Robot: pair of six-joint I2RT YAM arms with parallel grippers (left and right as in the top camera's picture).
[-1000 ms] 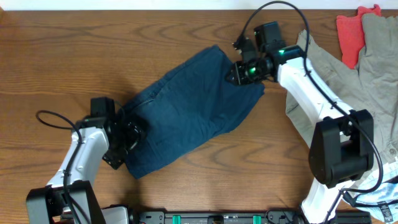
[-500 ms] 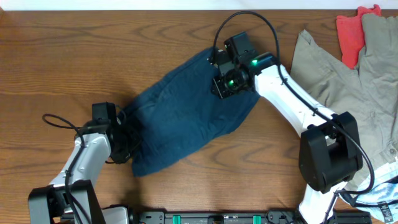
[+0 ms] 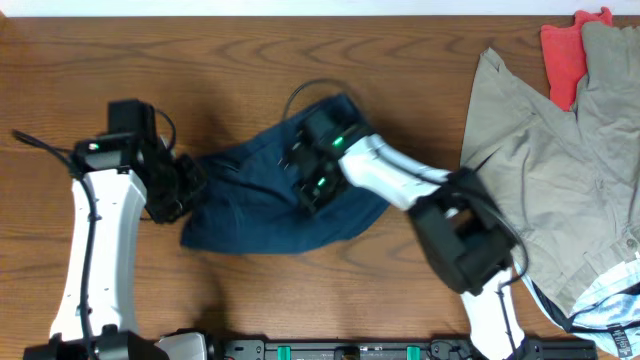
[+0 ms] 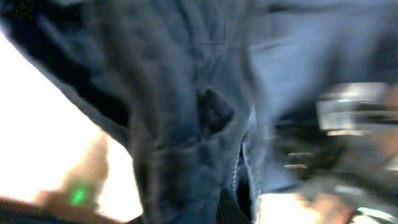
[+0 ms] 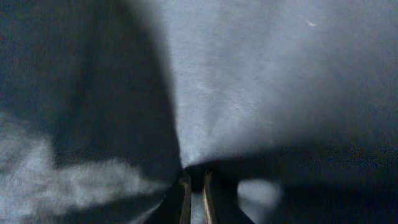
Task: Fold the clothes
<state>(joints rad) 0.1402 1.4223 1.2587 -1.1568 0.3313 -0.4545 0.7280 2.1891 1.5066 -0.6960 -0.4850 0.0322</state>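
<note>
We see a brown wooden table [image 3: 300, 60] with long wavy grain and a dull sheen. Of the room, only a thin pale strip [image 3: 200, 6] shows, beyond the table's far edge.

The shorts [image 3: 250, 210] lie bunched near the middle of the table. They are dark navy, a denim-like weave, soft and rumpled into an uneven lump with folds and a curved lower hem.

The left gripper [image 3: 183, 190] is at the shorts' left edge, against the cloth. Its wrist view is smeared by motion (stitched seams and dark folds fill it), but the gripper is grasping the shorts. The right gripper [image 3: 305, 185] sits on the shorts' upper right part. In its wrist view the jaws are nearly closed, with a pinch of navy fabric drawn taut between them, so it is grasping the shorts.

Well to the right of the shorts a khaki garment [image 3: 540, 170] spreads out, flat and creased. A small red cloth [image 3: 565, 45] touches its far edge.
</note>
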